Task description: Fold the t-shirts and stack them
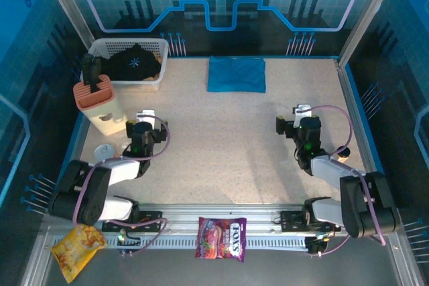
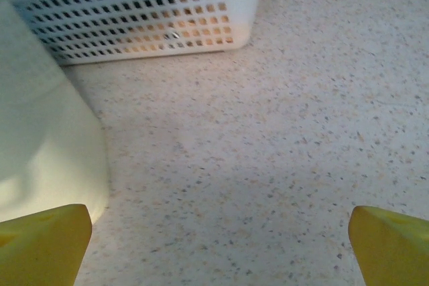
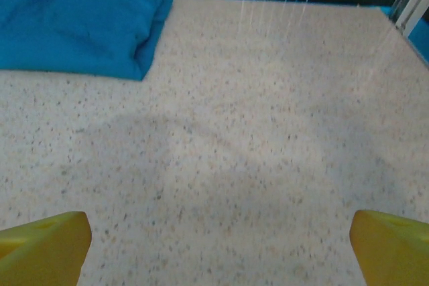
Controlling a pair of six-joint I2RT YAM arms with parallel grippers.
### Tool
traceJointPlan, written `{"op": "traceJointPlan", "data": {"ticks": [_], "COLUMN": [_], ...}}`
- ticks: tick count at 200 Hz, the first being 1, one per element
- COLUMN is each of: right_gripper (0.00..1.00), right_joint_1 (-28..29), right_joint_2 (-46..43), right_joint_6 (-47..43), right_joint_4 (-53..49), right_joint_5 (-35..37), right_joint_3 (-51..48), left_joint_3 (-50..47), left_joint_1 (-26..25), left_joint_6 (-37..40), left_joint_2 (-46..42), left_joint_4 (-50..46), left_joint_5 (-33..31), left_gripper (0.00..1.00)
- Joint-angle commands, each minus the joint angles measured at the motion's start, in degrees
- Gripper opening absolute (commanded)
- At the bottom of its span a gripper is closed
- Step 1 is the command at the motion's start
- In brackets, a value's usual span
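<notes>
The surface (image 1: 221,138) is wide and mostly bare between your two arms, so little can go wrong there, except that cloth dragged across it may bunch rather than spread. The white basket (image 1: 134,86) sits at the far left and looks light. If you pull cloth out of it at an angle, I'd expect it to tip or slide along. The teal t-shirt (image 1: 236,74) lies folded at the far middle, well apart from both arms, and a careless sweep toward it could undo that fold. The black t-shirt (image 1: 134,63) sits crumpled in the basket, not yet folded. A shallow pinch may catch only one layer and let the rest slump back. The cream container (image 1: 100,112) with the orange lid stands just beside the basket and near your left arm, where a wrist or elbow could knock it over. Your left claw (image 1: 146,118) and right claw (image 1: 293,116) are both spread wide with nothing in them, over bare surface.
</notes>
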Motion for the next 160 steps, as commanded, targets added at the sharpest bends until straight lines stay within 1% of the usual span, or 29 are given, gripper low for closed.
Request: {"op": "traceJointPlan", "data": {"ticks": [1, 10, 17, 25, 39, 42, 46, 52, 55, 64, 73, 78, 81, 92, 160], "right_gripper": [1.0, 1.0, 1.0, 1.0, 1.0, 1.0, 1.0, 1.0, 1.0, 1.0, 1.0, 1.0, 1.0, 1.0, 1.0], "right_joint_1": [-0.6, -0.6, -0.6, -0.9, -1.1, -1.0, -0.9, -1.3, -1.6, -2.2, -2.2, -2.4, -2.9, -4.8, -4.6], "right_joint_2": [4.0, 6.5, 8.9, 11.9, 18.6, 19.2, 18.6, 16.8, 16.0, 16.1, 16.5, 16.1, 15.9, 16.1, 16.1], "right_joint_6": [-3.0, -3.7, -3.9, -3.9, -4.8, -5.1, -5.0, -4.5, -4.2, -4.3, -4.7, -4.7, -4.4, -3.4, -3.6], "right_joint_4": [16.2, 21.9, 26.6, 30.7, 40.0, 41.0, 39.6, 34.8, 32.5, 28.1, 22.1, 16.4, 14.8, 17.1, 16.9], "right_joint_5": [-0.4, -0.8, -1.1, -1.7, -3.7, -3.7, -4.1, -5.3, -5.9, -7.7, -8.5, -9.3, -10.3, -14.2, -13.7], "right_joint_3": [-3.2, -4.9, -6.0, -6.6, -7.4, -7.6, -7.6, -6.7, -5.9, -3.3, -0.1, 2.6, 3.2, 2.3, 2.3], "left_joint_3": [0.4, 1.2, 1.3, 1.4, 1.6, 1.9, 2.8, 4.1, 4.7, 3.9, 4.4, 4.3, 4.1, 4.3, 4.1], "left_joint_1": [0.6, 0.9, 1.6, 3.7, 6.9, 7.4, 7.7, 8.4, 9.0, 10.2, 10.3, 10.3, 10.3, 10.3, 10.2], "left_joint_6": [1.5, 1.8, 0.0, -1.5, -3.8, -3.5, -3.5, -5.2, -5.5, -5.8, -6.0, -6.0, -5.9, -5.9, -5.9], "left_joint_2": [5.7, 7.7, 6.6, 6.5, 9.8, 11.1, 11.4, 9.4, 9.5, 10.6, 9.8, 10.1, 10.4, 10.0, 10.2], "left_joint_4": [16.1, 17.6, 15.3, 14.0, 15.6, 17.4, 17.0, 10.2, 8.8, 13.0, 10.2, 10.9, 11.9, 10.9, 11.5], "left_joint_5": [5.5, 4.8, 4.8, 9.2, 15.1, 15.9, 15.6, 16.5, 18.0, 20.4, 20.3, 20.3, 20.3, 20.3, 20.2], "left_gripper": [0.99, 0.99, 0.99, 0.99, 0.99, 0.99, 0.99, 0.99, 0.99, 0.99, 0.99, 0.99, 0.99, 0.99, 0.99]}}
